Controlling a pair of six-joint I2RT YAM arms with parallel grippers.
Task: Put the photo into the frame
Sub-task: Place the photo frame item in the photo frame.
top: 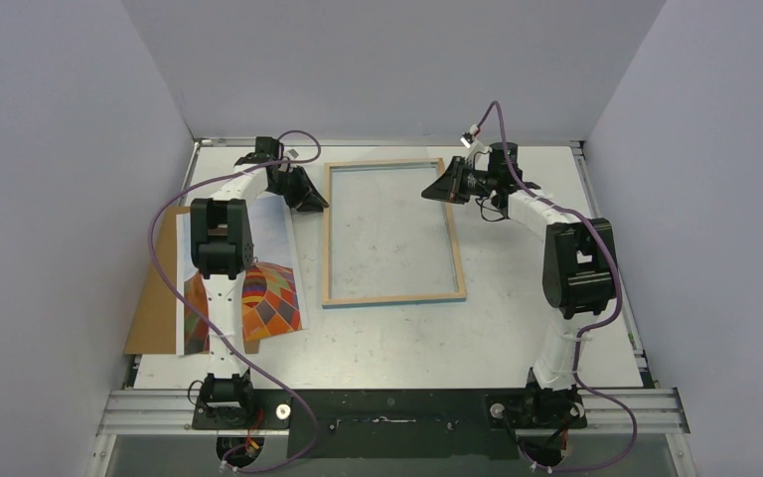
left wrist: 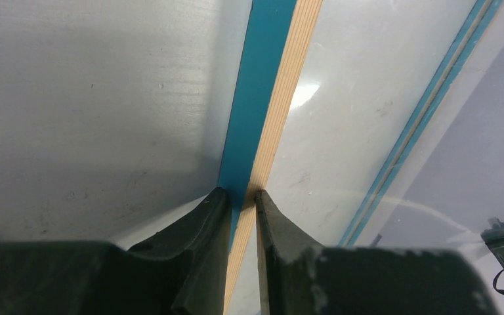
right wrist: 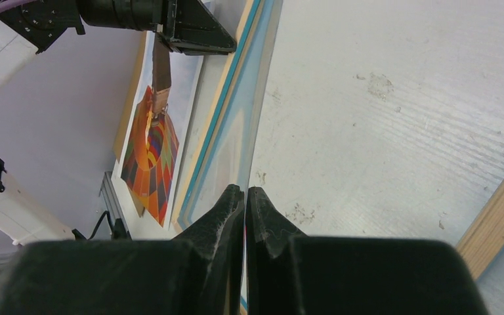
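Observation:
The frame (top: 394,298) lies wood-coloured back up at mid-table. My left gripper (top: 313,199) is at its far left corner. In the left wrist view the fingers (left wrist: 272,236) are shut on the frame's blue-and-wood left rail (left wrist: 262,79). My right gripper (top: 427,191) is inside the frame's far right corner. There it (right wrist: 245,189) is shut on the edge of a thin clear pane (right wrist: 243,144) that stands tilted up from the frame. The photo (top: 270,298), an orange balloon print, lies left of the frame, partly under the left arm; it is also seen as the photo (right wrist: 152,151) in the right wrist view.
A brown backing board (top: 154,298) lies under the photo at the table's left edge. Grey walls close in the table on three sides. Purple cables loop beside both arms. The frame's right rail (right wrist: 499,210) runs close to my right gripper.

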